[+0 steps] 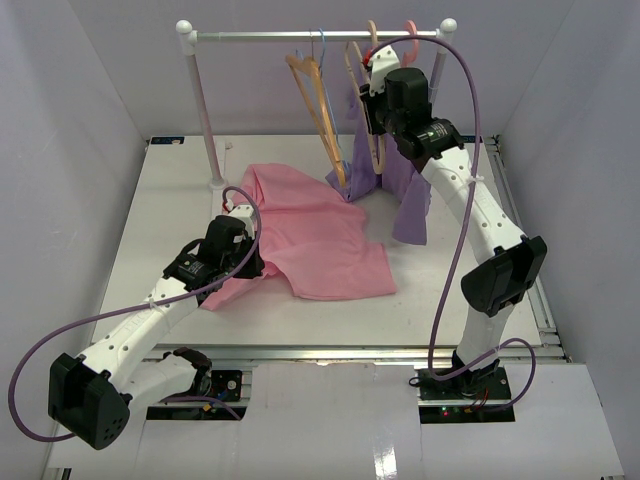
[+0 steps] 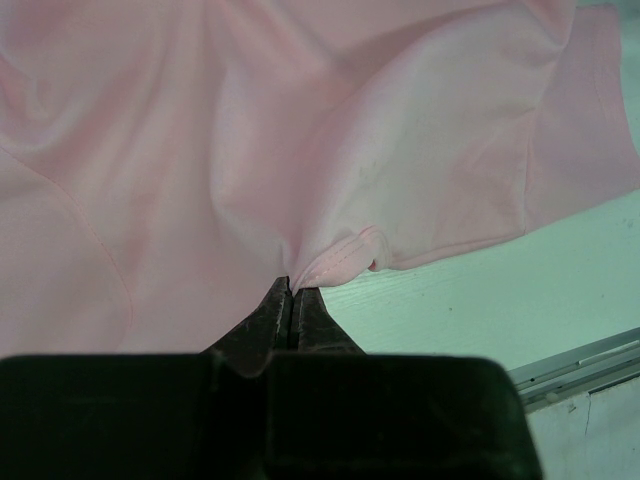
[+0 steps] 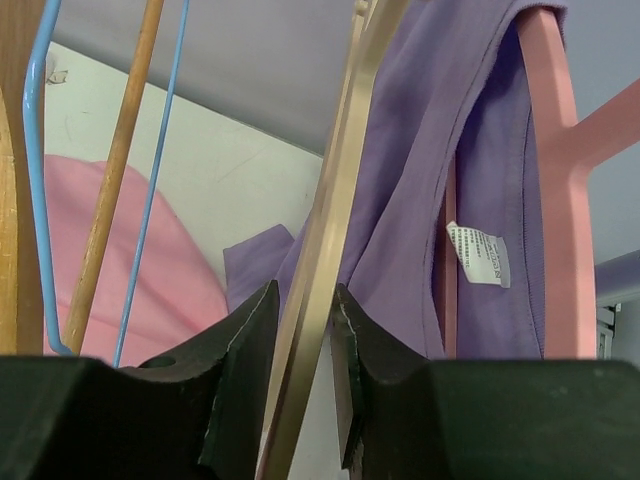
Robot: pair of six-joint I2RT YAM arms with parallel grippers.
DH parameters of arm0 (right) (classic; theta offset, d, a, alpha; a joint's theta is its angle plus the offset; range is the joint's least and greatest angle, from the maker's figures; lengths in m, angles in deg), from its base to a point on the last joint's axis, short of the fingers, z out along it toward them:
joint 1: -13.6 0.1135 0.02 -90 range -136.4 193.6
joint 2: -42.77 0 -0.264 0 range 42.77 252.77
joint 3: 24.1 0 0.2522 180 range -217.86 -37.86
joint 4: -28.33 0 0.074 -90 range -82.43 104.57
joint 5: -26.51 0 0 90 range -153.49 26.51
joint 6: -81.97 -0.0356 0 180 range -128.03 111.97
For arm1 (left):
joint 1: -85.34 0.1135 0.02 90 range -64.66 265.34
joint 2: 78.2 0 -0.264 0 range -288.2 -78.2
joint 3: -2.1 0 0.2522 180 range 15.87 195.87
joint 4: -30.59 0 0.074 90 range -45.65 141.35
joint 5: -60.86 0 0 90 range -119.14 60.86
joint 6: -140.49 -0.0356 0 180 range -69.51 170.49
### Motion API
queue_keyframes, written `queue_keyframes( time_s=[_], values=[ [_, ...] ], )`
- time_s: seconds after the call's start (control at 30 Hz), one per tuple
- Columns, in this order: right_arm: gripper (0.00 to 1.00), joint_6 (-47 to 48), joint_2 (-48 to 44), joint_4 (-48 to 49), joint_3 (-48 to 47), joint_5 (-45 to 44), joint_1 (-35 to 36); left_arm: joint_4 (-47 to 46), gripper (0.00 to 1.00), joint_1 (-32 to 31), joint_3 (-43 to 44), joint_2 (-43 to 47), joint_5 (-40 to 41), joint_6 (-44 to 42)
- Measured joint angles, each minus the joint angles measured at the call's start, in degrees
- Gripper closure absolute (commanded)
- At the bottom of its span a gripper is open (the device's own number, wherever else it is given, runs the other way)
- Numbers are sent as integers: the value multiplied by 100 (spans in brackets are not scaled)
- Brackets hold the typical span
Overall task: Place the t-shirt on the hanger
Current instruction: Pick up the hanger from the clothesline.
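Note:
The light pink t-shirt [image 1: 320,235] lies crumpled on the white table [image 1: 170,230], left of centre. My left gripper [image 1: 243,262] sits low at its near-left edge. In the left wrist view the gripper [image 2: 291,291] is shut on a folded hem of the t-shirt [image 2: 300,120]. My right gripper [image 1: 372,105] is raised at the rail among the hanging hangers. In the right wrist view the gripper [image 3: 305,300] has its jaws closing around the slanted bar of the beige hanger [image 3: 345,170]. The hanger [image 1: 352,62] still hangs from the rail.
A white rail [image 1: 300,36] on posts [image 1: 205,110] spans the back. It carries a wooden orange hanger [image 1: 315,100], a thin blue hanger [image 3: 35,150] and a pink hanger [image 3: 555,150] holding a purple shirt [image 1: 405,195]. Grey walls stand on both sides.

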Motion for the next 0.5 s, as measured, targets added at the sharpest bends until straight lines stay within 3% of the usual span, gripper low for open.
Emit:
queue_keyframes(
  time_s=[0.03,0.07,0.5],
  values=[
    [91,0,0,-13,0,-4,0,0,100,0,0,0,0,0],
    [92,-2,0,-20,-3,-25,0,0,100,0,0,0,0,0],
    [92,109,28,-101,-365,-108,-26,0,100,0,0,31,2,4]
  ],
)
